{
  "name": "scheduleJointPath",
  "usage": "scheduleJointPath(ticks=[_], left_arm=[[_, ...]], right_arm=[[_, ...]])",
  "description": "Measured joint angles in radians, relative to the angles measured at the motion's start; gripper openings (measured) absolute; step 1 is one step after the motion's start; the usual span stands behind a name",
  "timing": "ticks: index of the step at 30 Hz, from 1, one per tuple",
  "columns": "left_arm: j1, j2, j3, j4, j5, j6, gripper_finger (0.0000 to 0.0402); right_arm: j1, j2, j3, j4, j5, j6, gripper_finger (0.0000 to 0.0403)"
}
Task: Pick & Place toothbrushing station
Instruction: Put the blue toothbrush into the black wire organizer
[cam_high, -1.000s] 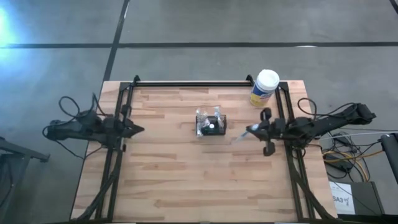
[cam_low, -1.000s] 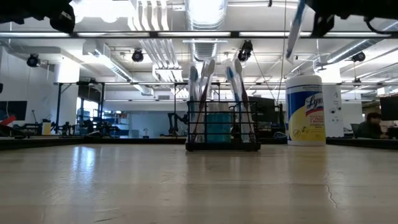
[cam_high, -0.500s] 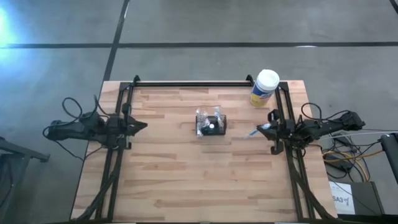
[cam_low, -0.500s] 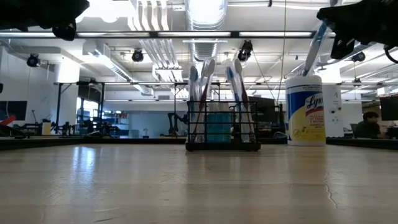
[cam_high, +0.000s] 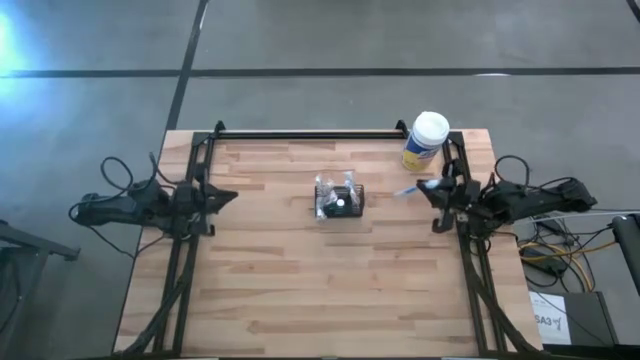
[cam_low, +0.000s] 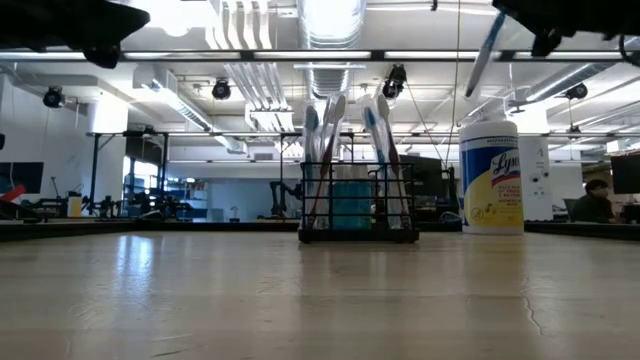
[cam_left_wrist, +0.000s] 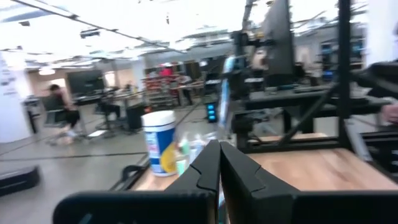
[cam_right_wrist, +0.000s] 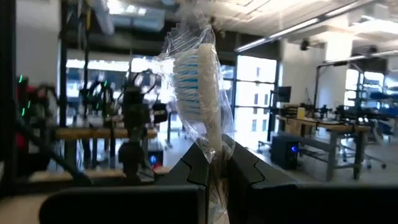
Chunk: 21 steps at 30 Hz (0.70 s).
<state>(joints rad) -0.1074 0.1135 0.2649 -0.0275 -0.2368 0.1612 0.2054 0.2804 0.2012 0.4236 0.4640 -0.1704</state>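
The black wire-mesh caddy (cam_high: 339, 200) stands on its base at the table's middle, with several toothbrushes upright in it (cam_low: 358, 203). My right gripper (cam_high: 428, 187) is near the table's right edge, just near-side of the yellow-and-blue canister (cam_high: 424, 141), and is shut on a blue-and-white toothbrush in a clear wrapper (cam_high: 407, 190). The brush also shows in the low view (cam_low: 485, 52), high above the table. My left gripper (cam_high: 228, 196) waits at the left edge, shut and empty. My right gripper pinches the wrapped toothbrush's handle just below the head (cam_right_wrist: 215, 151) between its two fingers. The fingers come from the table's right side and lie across the brush. The bristled head (cam_right_wrist: 200, 74) sticks up above the fingertips. The brush is lifted clear of the table, tilted.
The white-lidded canister (cam_low: 491, 177) stands at the far right, close to my right gripper. Black frame rails run along the table's left, right and far edges (cam_high: 310, 134). Bare wood lies on the near side of the caddy (cam_high: 330, 290).
My right gripper has drawn back toward the table's right edge and then toward the far edge, beside the canister, still holding the toothbrush. In the low view the brush dipped and then rose again, staying tilted.
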Motion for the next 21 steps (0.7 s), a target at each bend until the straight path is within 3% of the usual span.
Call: scheduleJointPath(ticks=[9,13,21], left_arm=[[0.0,0.0,-0.005,-0.001,-0.047,0.003,0.0007],[0.0,0.0,-0.006,0.001,-0.048,0.003,0.0013],[0.0,0.0,-0.006,0.001,-0.048,0.002,0.0009]], right_arm=[[-0.206,0.326,0.13,0.032,-0.26,0.034,0.0013],[-0.295,0.476,0.081,0.238,-0.362,0.101,0.0013],[-0.355,0.683,0.034,0.508,-0.419,0.161,0.0013]])
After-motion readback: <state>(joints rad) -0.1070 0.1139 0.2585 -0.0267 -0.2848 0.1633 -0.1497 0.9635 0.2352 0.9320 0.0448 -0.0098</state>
